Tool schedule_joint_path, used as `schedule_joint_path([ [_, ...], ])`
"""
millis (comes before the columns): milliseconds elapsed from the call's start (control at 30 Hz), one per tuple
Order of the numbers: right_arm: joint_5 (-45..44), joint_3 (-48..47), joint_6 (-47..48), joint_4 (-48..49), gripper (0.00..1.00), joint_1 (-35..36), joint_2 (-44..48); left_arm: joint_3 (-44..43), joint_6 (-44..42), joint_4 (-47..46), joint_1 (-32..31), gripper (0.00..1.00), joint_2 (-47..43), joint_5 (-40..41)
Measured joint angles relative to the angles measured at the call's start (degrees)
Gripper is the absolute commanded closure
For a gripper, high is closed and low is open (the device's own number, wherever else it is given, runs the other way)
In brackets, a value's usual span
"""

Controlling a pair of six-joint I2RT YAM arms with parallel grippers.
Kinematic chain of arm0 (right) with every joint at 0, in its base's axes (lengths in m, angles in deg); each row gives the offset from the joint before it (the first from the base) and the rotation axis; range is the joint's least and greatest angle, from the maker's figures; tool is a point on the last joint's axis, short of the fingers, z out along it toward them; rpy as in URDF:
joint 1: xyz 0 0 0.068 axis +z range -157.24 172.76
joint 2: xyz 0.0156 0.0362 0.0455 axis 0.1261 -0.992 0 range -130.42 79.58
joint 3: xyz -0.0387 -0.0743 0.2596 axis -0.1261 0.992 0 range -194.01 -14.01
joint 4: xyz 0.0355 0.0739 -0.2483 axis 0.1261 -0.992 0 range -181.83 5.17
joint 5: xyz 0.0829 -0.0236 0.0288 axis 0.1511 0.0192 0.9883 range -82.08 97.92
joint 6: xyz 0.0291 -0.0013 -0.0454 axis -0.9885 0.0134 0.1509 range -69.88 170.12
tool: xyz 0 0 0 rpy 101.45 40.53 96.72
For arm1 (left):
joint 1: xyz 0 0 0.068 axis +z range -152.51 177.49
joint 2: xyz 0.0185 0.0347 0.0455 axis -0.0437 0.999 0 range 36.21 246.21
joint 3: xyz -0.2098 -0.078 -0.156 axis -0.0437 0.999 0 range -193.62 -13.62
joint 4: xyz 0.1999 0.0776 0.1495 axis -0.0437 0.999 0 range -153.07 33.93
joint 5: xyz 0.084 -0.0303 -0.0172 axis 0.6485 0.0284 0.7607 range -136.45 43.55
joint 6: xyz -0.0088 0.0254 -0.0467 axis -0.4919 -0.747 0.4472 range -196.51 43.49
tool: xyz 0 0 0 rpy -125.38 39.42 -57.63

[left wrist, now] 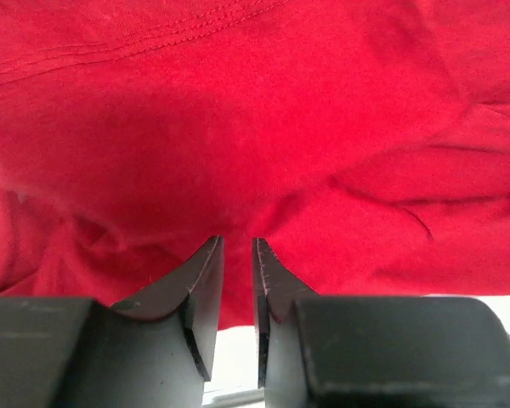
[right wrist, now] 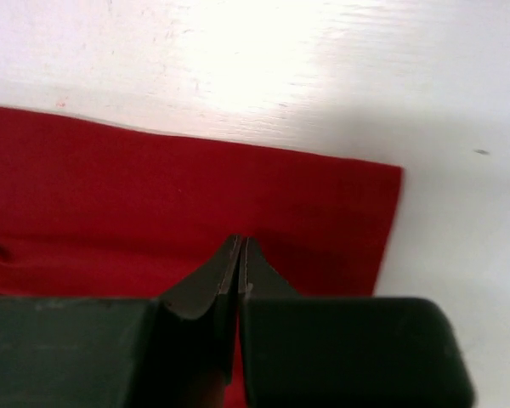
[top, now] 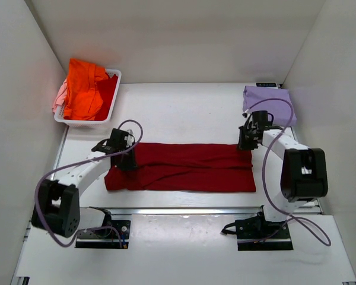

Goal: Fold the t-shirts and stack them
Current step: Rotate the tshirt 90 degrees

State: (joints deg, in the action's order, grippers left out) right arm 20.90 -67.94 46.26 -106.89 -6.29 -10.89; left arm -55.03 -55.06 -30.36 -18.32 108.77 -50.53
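Note:
The dark red t-shirt [top: 181,167] lies folded into a long strip across the table's middle. My left gripper [top: 126,160] is at its left end. In the left wrist view the narrow-set jaws [left wrist: 238,242] are part open over puckered red cloth [left wrist: 263,127]. My right gripper [top: 244,144] is at the strip's far right corner. In the right wrist view it [right wrist: 240,241] is shut with its tips down on the flat red cloth [right wrist: 110,195], and no cloth is bunched between them. The lavender shirt [top: 266,98] lies folded at the back right. Orange [top: 83,86] and pale pink [top: 60,95] shirts sit in the basket.
The white slatted basket [top: 111,102] stands at the back left and also holds some red cloth [top: 108,89]. White walls close in the left, back and right. Both arm bases sit at the near edge.

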Motion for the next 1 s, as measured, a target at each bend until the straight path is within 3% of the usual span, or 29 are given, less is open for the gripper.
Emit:
schedule_joint_path([
  [167,0.61,-1.81,-0.11,-1.81,1.0,0.48,-5.88,-1.29,2.14,-1.25,-2.99,0.72,9.55,4.79],
  [333,0.87,-2.95,-3.19,-3.32,1.0,-0.48,-7.63,-13.33,1.95,1.11,-4.63,0.77,22.71,7.65],
  [467,-1.14,-4.83,-6.78,-5.79,1.0,0.57,-8.66,-29.86,0.59,3.85,-5.18,0.8,35.71,8.37],
  [600,-3.32,-7.45,-10.75,-9.55,0.99,1.99,-10.23,-52.19,-1.64,7.69,-5.01,0.85,50.71,8.46],
  [733,-4.79,-6.29,-17.22,-11.28,1.0,5.11,-9.2,-87.14,-4.72,16.94,-4.59,0.91,71.23,7.82],
  [767,-4.85,-5.27,-19.21,-11.5,1.0,6.32,-8.39,-92.04,-5.09,15.8,-4.42,0.92,74.49,7.15],
  [1000,-7.21,1.57,-32.92,-10.78,0.99,22.01,-2.62,-101.46,-6.88,18.75,-2.75,0.91,79.73,2.25],
])
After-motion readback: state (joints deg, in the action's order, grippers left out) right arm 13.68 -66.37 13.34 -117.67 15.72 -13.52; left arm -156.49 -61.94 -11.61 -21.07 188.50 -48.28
